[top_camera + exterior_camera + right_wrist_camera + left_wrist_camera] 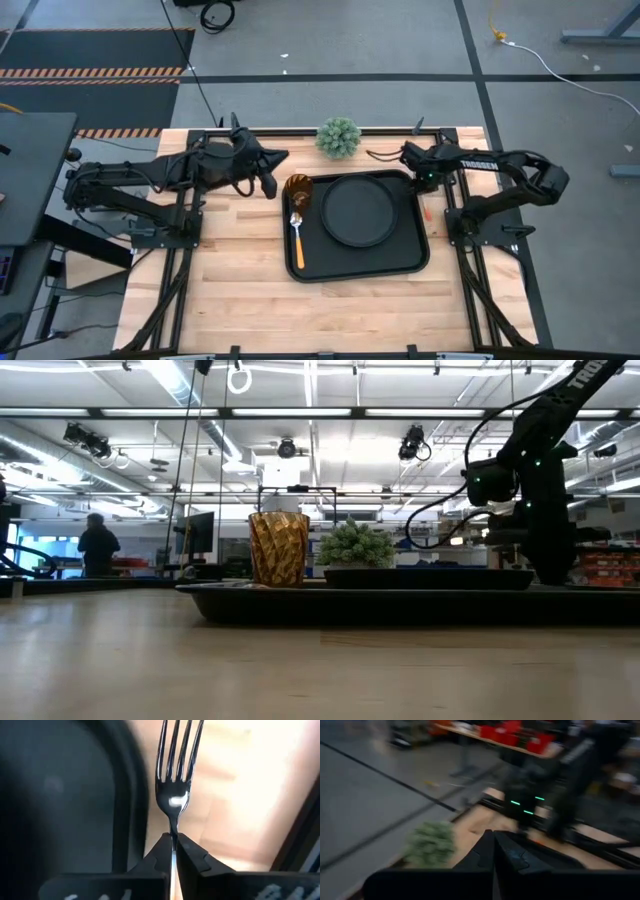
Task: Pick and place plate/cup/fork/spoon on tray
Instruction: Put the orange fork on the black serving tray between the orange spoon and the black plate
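Note:
The black tray (412, 262) lies mid-table. On it are the round black plate (357, 210), the amber cup (298, 190), upright at the tray's far left corner, and the spoon (297, 242) along the tray's left side. The cup (278, 548) and the tray (400, 603) also show in the low view. My right gripper (427, 190) is beside the tray's far right rim, shut on the fork (173, 780). A bit of orange (425, 211) shows beside that rim. My left gripper (270, 186) is shut and empty, just left of the cup; its closed fingers (494, 851) show in the left wrist view. My right gripper pinches the fork's thin metal neck (173, 831), just behind the tines, between its two fingertips. The fingers point down, across the fork, and the tines point on past the fingertips. The handle is partly hidden behind the fingers. The fork is over the wood just right of the tray's rim (131, 795).
A small green plant (339, 137) stands at the table's far edge behind the tray; it also shows in the low view (355, 545). Bare wood lies left, right and near of the tray. A person (98, 545) stands far off in the room.

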Robot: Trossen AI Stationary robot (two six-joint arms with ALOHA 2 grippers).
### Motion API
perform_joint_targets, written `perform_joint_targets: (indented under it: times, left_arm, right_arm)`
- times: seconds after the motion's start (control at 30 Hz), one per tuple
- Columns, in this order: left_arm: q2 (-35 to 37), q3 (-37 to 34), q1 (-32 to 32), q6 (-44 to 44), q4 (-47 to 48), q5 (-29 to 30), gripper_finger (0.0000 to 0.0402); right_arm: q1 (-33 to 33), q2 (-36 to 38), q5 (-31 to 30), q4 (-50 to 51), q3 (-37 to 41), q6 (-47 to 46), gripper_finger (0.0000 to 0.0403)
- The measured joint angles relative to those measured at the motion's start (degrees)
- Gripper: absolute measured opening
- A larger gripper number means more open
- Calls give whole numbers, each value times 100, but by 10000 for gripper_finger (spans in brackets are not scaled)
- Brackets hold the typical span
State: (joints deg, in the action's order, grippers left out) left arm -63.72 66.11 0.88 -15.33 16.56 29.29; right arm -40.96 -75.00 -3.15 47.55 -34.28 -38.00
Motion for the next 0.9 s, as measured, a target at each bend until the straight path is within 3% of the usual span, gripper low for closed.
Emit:
perform_joint_targets:
  times: [0.13, 0.4, 0.57, 0.77, 0.9]
  left_arm:
    - [0, 0, 241, -92, 40, -1033, 9]
    - [4, 0, 508, -178, 568, -1337, 9]
    - [4, 0, 607, -471, 985, -2343, 9]
    - [7, 0, 632, -472, 1698, -2446, 9]
    - [7, 0, 715, -394, 2129, -2447, 9]
  right_arm:
    - [-220, 2, -406, -181, -2, -85, 18]
    - [-736, 2, -548, -164, -2, -96, 28]
    - [-1055, -144, -494, -203, -4, -79, 73]
    - [-1175, -308, -359, -425, 187, 35, 143]
    - [-1173, -253, -402, -451, 241, -91, 159]
